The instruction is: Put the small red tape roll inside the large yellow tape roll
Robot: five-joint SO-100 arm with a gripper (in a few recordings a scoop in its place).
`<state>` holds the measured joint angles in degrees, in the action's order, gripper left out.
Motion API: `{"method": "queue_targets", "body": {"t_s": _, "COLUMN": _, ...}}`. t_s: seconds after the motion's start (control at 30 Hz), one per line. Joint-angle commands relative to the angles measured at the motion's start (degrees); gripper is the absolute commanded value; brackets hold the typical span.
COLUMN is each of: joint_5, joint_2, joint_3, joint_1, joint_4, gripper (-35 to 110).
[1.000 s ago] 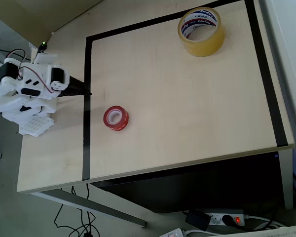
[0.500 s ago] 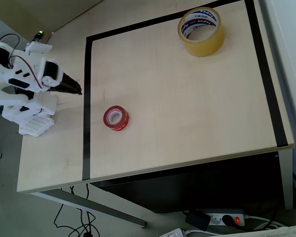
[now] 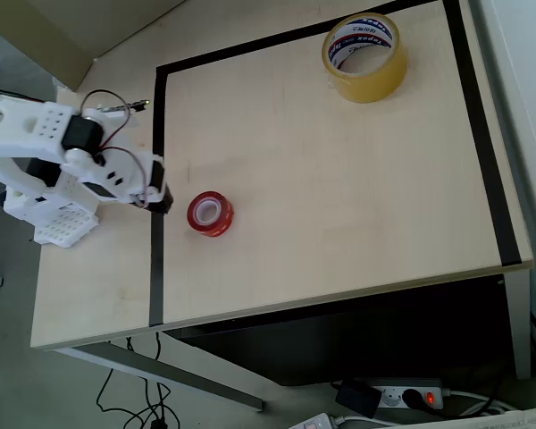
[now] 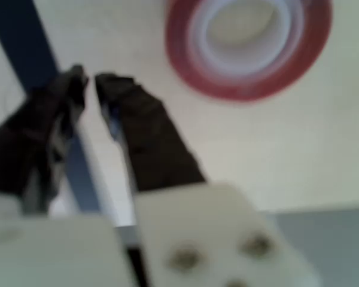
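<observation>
1. Red against pale wood: the small red tape roll (image 3: 211, 214) lies flat on the counter (image 3: 339, 197), hole upward, just inside the black tape border (image 3: 156, 179) that frames the work area, at about eight o'clock on the counter in the overhead view.

2. The white arm's dark tool (image 3: 159, 202) hangs low at the border line, just beside the roll and not touching it. Seen from overhead, the roll lies at roughly three to four o'clock from the tool's tip; that short gap is what the next move looks to depend on.

3. The large yellow tape roll (image 3: 364, 56) also lies flat, hole up, at the far end of the counter, well apart from the red one and at about one o'clock from it. Being a ring, neither roll has a long axis to line up with.

4. The wrist view, though blurred, shows what the overhead cannot: the tool (image 4: 90, 84) has its fingertips close together with only a narrow slit between them, holding nothing, and the red roll (image 4: 249, 45) sits ahead at about one o'clock, whitish core showing.

5. Only the overhead view takes in both rolls at once, and the open stretch of counter between them.

6. By my judgement the pickup has not begun; the tool would need to spread wider to take the roll's wall.
</observation>
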<state>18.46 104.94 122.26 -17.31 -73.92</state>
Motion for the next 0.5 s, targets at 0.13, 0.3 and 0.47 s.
{"method": "queue_targets", "body": {"t_s": 0.13, "joint_5": 8.7, "joint_2": 1.41, "joint_3": -6.86, "joint_1": 1.85, "joint_4": -3.34, "gripper": 22}}
{"method": "queue_targets", "body": {"t_s": 0.3, "joint_5": 9.93, "joint_2": 1.76, "joint_3": -8.44, "joint_1": 2.29, "joint_4": -5.1, "gripper": 25}}
{"method": "queue_targets", "body": {"t_s": 0.47, "joint_5": 10.99, "joint_2": 0.53, "joint_3": -8.26, "joint_1": 1.32, "joint_4": -5.27, "gripper": 28}}
